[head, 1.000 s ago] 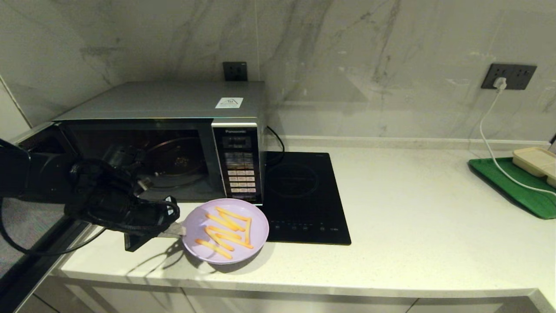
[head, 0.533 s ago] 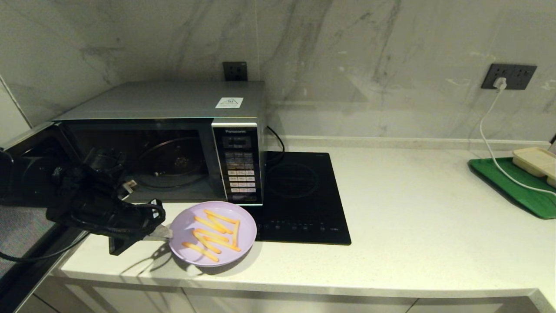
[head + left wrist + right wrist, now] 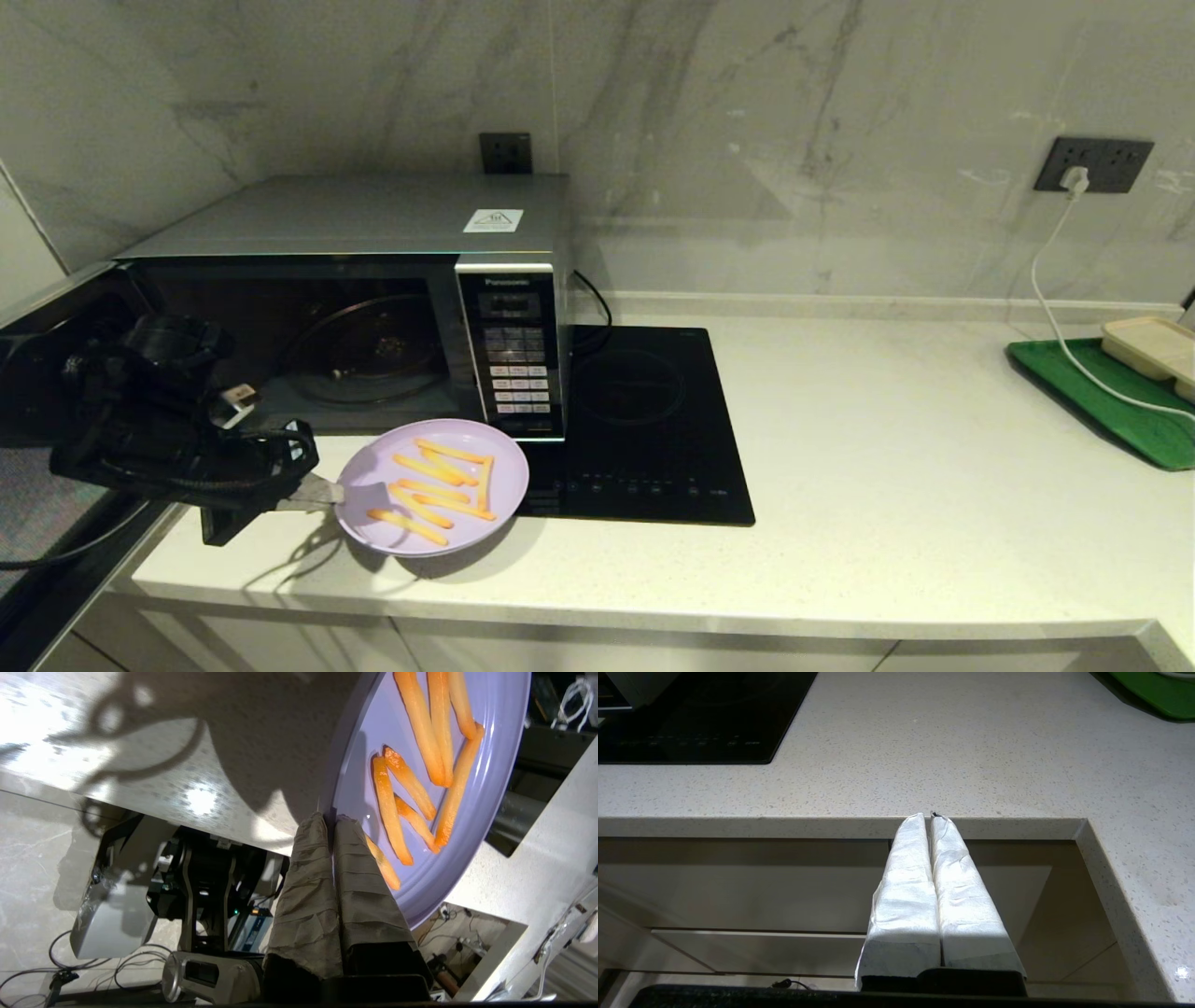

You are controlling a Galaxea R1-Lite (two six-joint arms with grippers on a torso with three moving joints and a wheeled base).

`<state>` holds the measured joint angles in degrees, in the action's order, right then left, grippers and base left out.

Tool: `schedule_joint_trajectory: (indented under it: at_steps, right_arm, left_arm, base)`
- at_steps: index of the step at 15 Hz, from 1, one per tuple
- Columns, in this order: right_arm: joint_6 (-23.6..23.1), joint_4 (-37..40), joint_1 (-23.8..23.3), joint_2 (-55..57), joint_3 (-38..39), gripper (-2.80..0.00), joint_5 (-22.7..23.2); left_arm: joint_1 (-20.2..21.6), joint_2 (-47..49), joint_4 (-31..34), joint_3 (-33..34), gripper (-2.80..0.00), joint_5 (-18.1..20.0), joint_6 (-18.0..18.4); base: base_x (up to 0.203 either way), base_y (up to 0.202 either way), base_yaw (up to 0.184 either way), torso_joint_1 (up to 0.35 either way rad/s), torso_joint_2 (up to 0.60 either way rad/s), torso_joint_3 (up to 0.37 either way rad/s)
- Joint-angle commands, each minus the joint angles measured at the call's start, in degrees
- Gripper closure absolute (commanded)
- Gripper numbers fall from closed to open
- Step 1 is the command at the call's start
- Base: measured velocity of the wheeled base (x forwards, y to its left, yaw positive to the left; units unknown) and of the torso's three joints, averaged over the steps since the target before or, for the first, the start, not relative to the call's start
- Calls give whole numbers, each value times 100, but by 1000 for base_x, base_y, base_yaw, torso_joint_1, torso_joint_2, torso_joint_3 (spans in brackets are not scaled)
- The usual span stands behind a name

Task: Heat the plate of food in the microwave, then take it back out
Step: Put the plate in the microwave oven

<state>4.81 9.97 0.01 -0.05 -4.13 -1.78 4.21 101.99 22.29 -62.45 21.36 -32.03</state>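
Left hand [image 3: 322, 492] pinches just the rim of the round lilac plastic plate [image 3: 432, 485] of orange fries, in front of the silver boxy microwave [image 3: 355, 308]; any tilt could slide them off.

green tray [image 3: 1120, 411] cropped at edge — microwave [image 3: 373, 280] door mostly unseen
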Motion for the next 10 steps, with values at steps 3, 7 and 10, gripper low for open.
schedule_joint_trajectory:
  at_steps: [3, 7, 10]
  right_arm:
    - [3, 5, 1, 5, 0, 0, -4]
    - [3, 5, 0, 5, 0, 0, -5]
    - [3, 5, -1, 5, 0, 0, 3]
  left_arm:
    - [366, -47, 18, -4, 0, 122, 118]
    - [611, -47, 17, -14, 0, 213, 127]
    - [790, -40, 12, -40, 0, 309, 223]
  base:
    - [0, 0, 0, 0, 0, 0]
    - [0, 0, 0, 0, 0, 0]
    - [0, 0, 0, 0, 0, 0]
